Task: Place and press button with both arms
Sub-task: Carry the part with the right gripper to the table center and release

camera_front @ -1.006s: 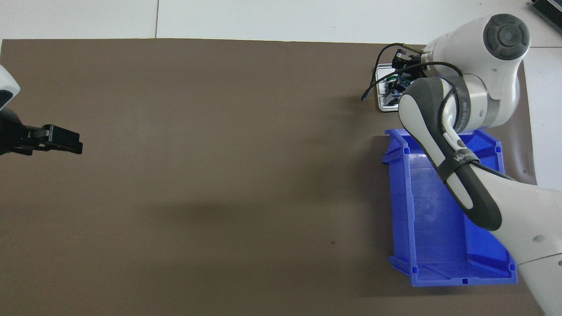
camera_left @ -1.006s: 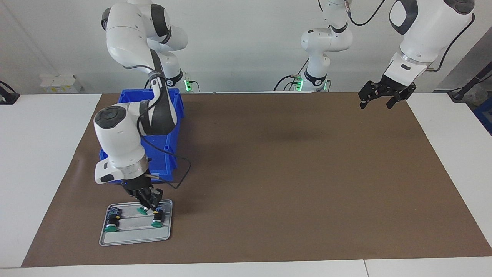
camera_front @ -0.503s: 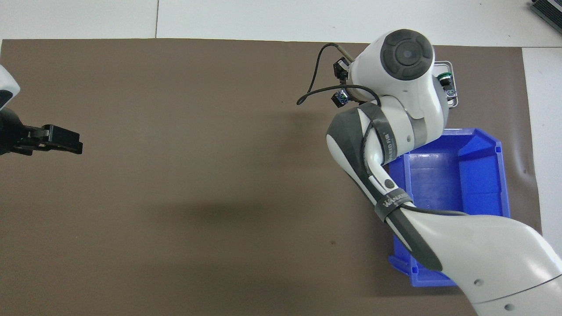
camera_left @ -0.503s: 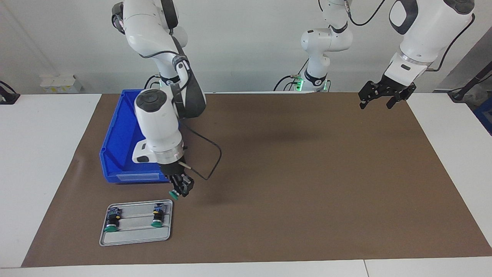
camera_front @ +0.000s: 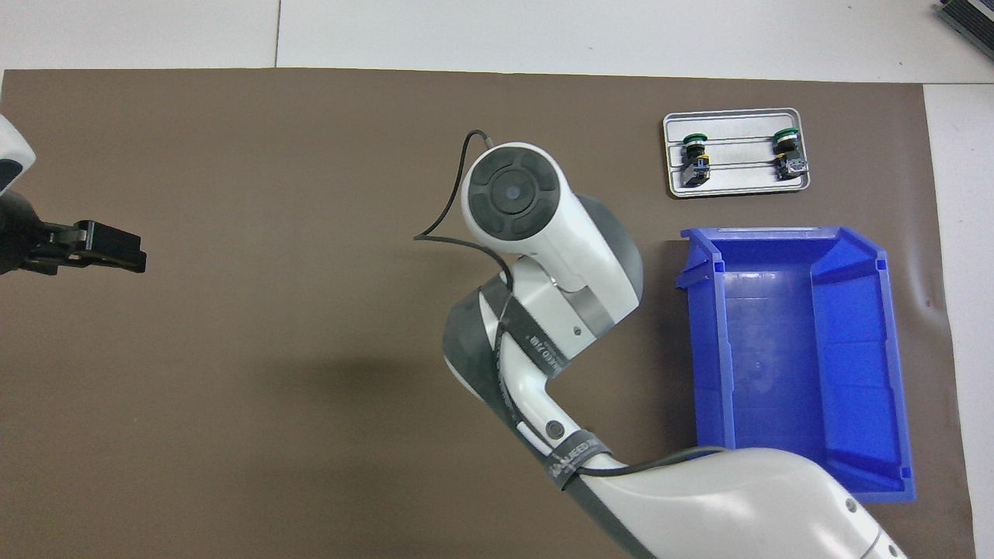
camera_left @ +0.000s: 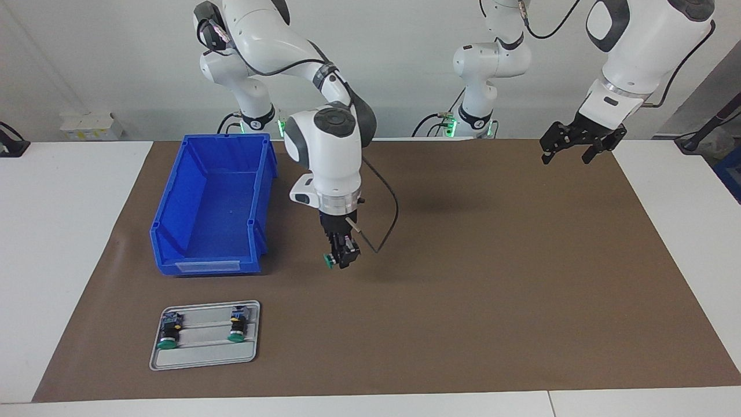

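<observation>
Button (camera_left: pixel 329 261) carried above the mat (camera_left: pixel 463 278).
Right fingers (camera_left: pixel 347 255) clamping button, blue bin (camera_left: pixel 214 202) at nine o'clock; left fingers (camera_left: pixel 587 155) spread wide, waiting.

Plain matt brown mat (camera_left: pixel 492 278) spreads over the white desk (camera_left: pixel 63 231), no pattern on either. A bright blue plastic bin (camera_left: pixel 211 202), one solid blue inside and out. The pale silver-grey metal tray (camera_left: pixel 202 356) shows raised lines across it, and its two little push-buttons (camera_left: pixel 168 335) wear round green caps on black barrels, blue-grey blocks with a yellow speck. Glossy white right arm (camera_left: pixel 330 156) with dark grey-black joint bands and a black cable; its black hand (camera_left: pixel 343 259) shows a green-capped button (camera_left: pixel 328 261) at the tips. The left arm (camera_left: pixel 628 52) is white too, with a black hand (camera_left: pixel 570 147). Green lights (camera_left: pixel 282 124) glow at the bases.
</observation>
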Available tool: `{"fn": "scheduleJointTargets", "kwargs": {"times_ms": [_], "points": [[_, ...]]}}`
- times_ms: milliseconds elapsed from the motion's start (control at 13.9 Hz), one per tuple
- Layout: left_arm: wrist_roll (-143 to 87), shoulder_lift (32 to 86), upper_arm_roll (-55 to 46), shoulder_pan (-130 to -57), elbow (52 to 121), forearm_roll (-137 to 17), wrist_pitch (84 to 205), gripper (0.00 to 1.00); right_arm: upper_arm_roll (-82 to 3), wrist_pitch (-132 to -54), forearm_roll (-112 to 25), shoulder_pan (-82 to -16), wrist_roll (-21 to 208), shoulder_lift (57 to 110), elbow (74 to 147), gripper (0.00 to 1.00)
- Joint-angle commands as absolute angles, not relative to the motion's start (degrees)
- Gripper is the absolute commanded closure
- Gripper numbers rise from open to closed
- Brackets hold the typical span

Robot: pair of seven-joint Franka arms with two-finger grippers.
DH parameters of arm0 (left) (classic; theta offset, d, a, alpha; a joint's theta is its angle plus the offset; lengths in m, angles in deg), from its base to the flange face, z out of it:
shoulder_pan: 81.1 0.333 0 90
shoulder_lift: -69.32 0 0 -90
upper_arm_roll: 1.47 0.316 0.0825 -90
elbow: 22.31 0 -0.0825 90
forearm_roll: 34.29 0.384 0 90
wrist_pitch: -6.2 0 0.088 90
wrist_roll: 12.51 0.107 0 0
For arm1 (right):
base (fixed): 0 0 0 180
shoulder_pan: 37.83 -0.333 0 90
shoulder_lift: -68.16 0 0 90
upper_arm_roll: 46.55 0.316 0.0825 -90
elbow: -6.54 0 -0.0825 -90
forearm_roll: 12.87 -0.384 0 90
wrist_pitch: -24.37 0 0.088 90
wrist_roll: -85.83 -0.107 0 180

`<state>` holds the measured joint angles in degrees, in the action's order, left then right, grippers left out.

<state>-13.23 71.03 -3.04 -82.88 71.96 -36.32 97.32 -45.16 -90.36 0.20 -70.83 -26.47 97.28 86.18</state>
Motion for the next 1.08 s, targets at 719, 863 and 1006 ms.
{"fn": "scheduleJointTargets", "kwargs": {"times_ms": [719,863,1006], "points": [[-12.4,73.0,-3.4,-82.1,74.2,-37.0,97.9,0.0,-44.7,-94.7,-1.1,-80.5,-56.1,106.6,82.9,1.0],[-12.4,73.0,-3.4,-82.1,74.2,-37.0,97.9,0.0,-44.7,-97.3,-3.5,-80.5,-57.3,106.2,86.0,1.0],[-12.4,73.0,-3.4,-82.1,74.2,-37.0,97.9,0.0,-44.7,-99.8,-4.4,-80.5,-57.4,105.1,89.7,1.0]]}}
